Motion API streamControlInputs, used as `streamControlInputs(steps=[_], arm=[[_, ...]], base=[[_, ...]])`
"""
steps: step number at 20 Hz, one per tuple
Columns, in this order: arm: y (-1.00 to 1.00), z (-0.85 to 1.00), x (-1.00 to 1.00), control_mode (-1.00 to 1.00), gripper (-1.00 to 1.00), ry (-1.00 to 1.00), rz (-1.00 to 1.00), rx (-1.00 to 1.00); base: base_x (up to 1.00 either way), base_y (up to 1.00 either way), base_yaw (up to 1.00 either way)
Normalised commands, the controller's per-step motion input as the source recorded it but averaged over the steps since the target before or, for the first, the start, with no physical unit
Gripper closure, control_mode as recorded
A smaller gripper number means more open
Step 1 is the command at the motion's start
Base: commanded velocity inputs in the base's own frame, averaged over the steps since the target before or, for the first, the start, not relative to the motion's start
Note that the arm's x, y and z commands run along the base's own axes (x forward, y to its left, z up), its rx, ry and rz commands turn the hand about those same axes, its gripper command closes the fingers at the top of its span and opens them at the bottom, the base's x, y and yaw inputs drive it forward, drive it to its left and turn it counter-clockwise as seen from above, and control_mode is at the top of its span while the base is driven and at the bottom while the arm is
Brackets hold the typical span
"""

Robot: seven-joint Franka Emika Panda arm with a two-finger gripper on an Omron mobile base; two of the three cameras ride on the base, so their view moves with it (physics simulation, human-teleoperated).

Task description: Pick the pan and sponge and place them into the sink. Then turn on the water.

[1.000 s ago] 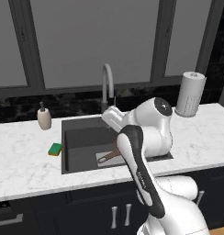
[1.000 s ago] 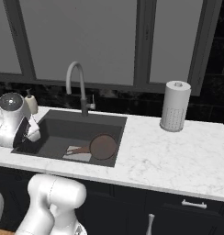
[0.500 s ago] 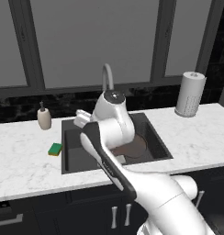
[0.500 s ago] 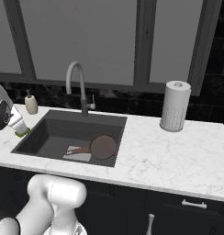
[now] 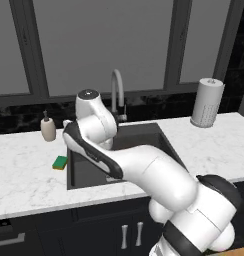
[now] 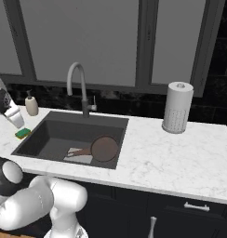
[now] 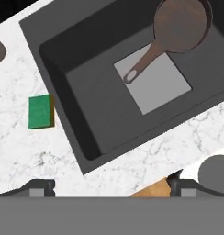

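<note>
Pan (image 7: 180,27): round, dark brown, matte, lying inside the sink (image 7: 81,119) toward 1 o'clock of the basin in the hand view, with its long reddish-brown handle reaching toward 7 o'clock so the holed end rests over the light grey square plate (image 7: 155,85). Seen too in the right base view, pan (image 6: 104,148) at the basin's 5 o'clock corner. Sink (image 6: 45,135) rectangular, dark grey, smooth-walled, set into white veined marble table (image 6: 180,148). Sponge (image 7: 40,111) small and rectangular, green top with a yellow edge showing, flat on the marble just beside the sink's rim at 9 o'clock in the hand view; also visible as sponge (image 5: 60,162) left of the basin, and sponge (image 6: 23,134) by the rim's 9 o'clock side. Pincer (image 7: 111,186) up over the table edge, tips dark and set wide apart at the bottom of the hand view, holding nothing, touching nothing. Arched grey faucet (image 6: 77,83) at the basin's 12 o'clock. Beige soap bottle (image 5: 48,129) on the marble at 11 o'clock of the sponge. White perforated cylinder of paper towel (image 6: 177,108) upright, well apart at 3 o'clock.
</note>
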Motion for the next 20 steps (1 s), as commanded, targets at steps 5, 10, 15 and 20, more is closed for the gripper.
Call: streamControlInputs(steps=[5, 10, 15, 20], arm=[[0.35, -0.44, 0.5, -1.0, -1.0, 0.13, 0.0, -0.11], [0.31, -0.42, 0.42, -1.0, -1.0, 0.07, 0.0, -0.08], [0.27, -0.47, 0.36, -1.0, -1.0, 0.02, 0.0, -0.05], [0.21, -0.42, 0.3, -1.0, -1.0, 0.0, 0.0, -0.01]], base=[[0.0, 0.0, 0.0], [0.0, 0.0, 0.0], [0.0, 0.0, 0.0], [0.0, 0.0, 0.0]])
